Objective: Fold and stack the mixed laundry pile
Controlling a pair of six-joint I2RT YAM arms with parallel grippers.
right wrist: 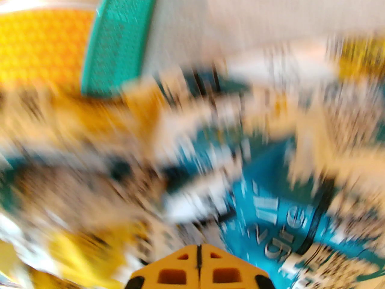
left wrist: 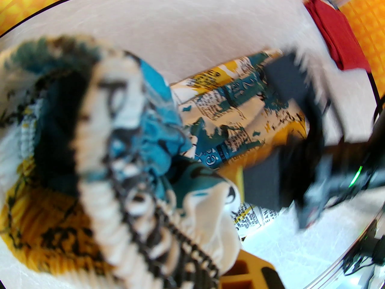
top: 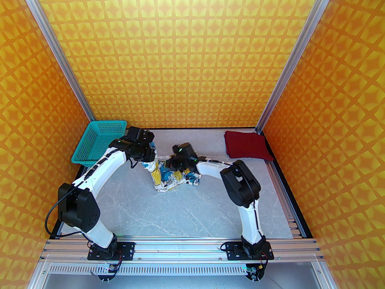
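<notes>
The white T-shirt printed in blue, yellow and black (top: 168,176) lies crumpled mid-table. My left gripper (top: 146,153) is shut on its back-left edge and lifts it. In the left wrist view the bunched cloth (left wrist: 126,149) covers the jaws, with one yellow finger (left wrist: 245,266) showing below. My right gripper (top: 175,163) is down on the shirt's middle. Its yellow fingers (right wrist: 180,266) are pressed together, tips in the blurred print (right wrist: 264,209). The dark red T-shirt (top: 247,144) lies folded at the back right, and its edge (left wrist: 337,38) shows from the left wrist.
A teal perforated basket (top: 99,141) stands at the back left, just behind my left arm, and shows as a teal wall (right wrist: 117,41) from the right wrist. Grey tabletop (top: 168,215) is open in front of the shirt. Patterned orange walls close in three sides.
</notes>
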